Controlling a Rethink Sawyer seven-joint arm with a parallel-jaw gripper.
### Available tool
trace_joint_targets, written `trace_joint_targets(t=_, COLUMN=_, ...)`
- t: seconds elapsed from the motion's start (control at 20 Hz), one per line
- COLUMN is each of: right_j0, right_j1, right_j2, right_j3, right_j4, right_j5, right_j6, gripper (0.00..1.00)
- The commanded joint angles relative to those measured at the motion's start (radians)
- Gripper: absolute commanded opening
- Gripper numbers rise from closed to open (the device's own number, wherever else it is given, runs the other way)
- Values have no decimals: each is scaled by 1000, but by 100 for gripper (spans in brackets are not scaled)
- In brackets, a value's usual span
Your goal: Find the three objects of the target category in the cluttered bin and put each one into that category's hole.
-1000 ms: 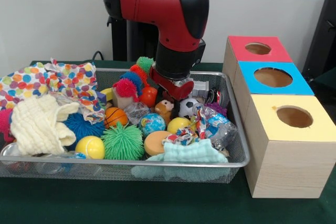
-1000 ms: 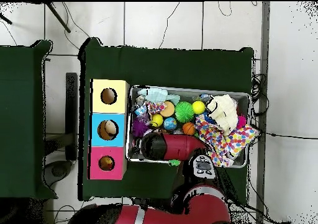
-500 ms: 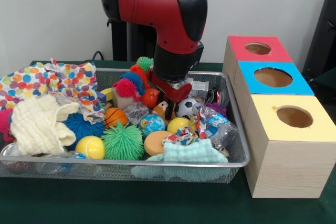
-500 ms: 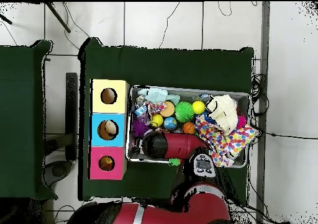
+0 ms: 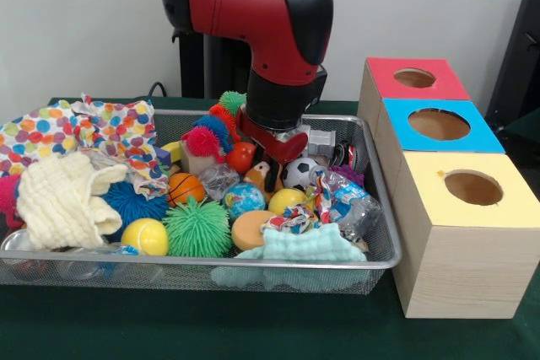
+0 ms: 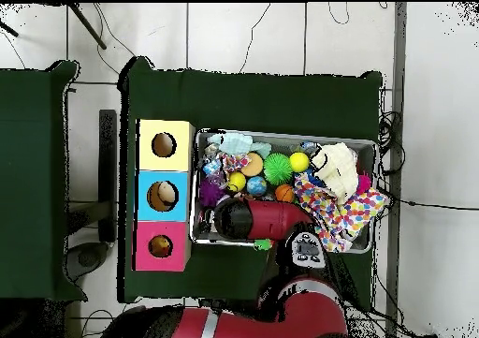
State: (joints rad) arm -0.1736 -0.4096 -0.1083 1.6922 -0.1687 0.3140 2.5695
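**A:** Where is the toy you are after?

**B:** A small orange-brown plush animal toy (image 5: 259, 176) sits in the middle of the large shallow silver wire-mesh bin (image 5: 384, 246), toward its far edge, wedged between a red ball (image 5: 240, 157) and a black-and-white soccer ball (image 5: 299, 173). My pincer (image 5: 272, 176) is down right at it. I cannot tell whether it is spread or clenched, or whether it has the toy at all; my own red wrist hides that from the front and from overhead.

**A:** How do you expect it to handle?

**B:** Light and squashy, I judge. The plush should give under pressure and not slip, and it will not break. I would take it across the body, where there is most stuffing, not by a limb. The smooth balls touching it may roll or come up with it.

**A:** And what is around you?

**B:** The bin rests on a dark green cloth-covered surface (image 5: 253, 326). The light wooden box with the red-painted top and round hole (image 5: 414, 77) stands just beside the bin's end, at the far corner of the surface. The room has a plain pale wall (image 5: 84, 23) and a white tiled floor (image 6: 243, 35).
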Motion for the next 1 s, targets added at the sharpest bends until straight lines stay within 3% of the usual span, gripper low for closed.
trace_joint_targets(t=0.05, right_j0=-61, right_j1=-154, right_j2=64, right_j3=-55, right_j4=18, right_j5=157, right_j6=-53, gripper=0)
trace_joint_targets(t=0.25, right_j0=-81, right_j1=-262, right_j2=89, right_j3=-42, right_j4=19, right_j5=277, right_j6=-112, gripper=0)
trace_joint_targets(t=0.6, right_j0=-69, right_j1=-374, right_j2=121, right_j3=132, right_j4=-9, right_j5=231, right_j6=-87, gripper=0)
trace_joint_targets(t=0.85, right_j0=-37, right_j1=-369, right_j2=129, right_j3=276, right_j4=-71, right_j5=118, right_j6=-65, gripper=0)
trace_joint_targets(t=1.0, right_j0=-14, right_j1=-329, right_j2=113, right_j3=309, right_j4=-112, right_j5=42, right_j6=-43, gripper=0)
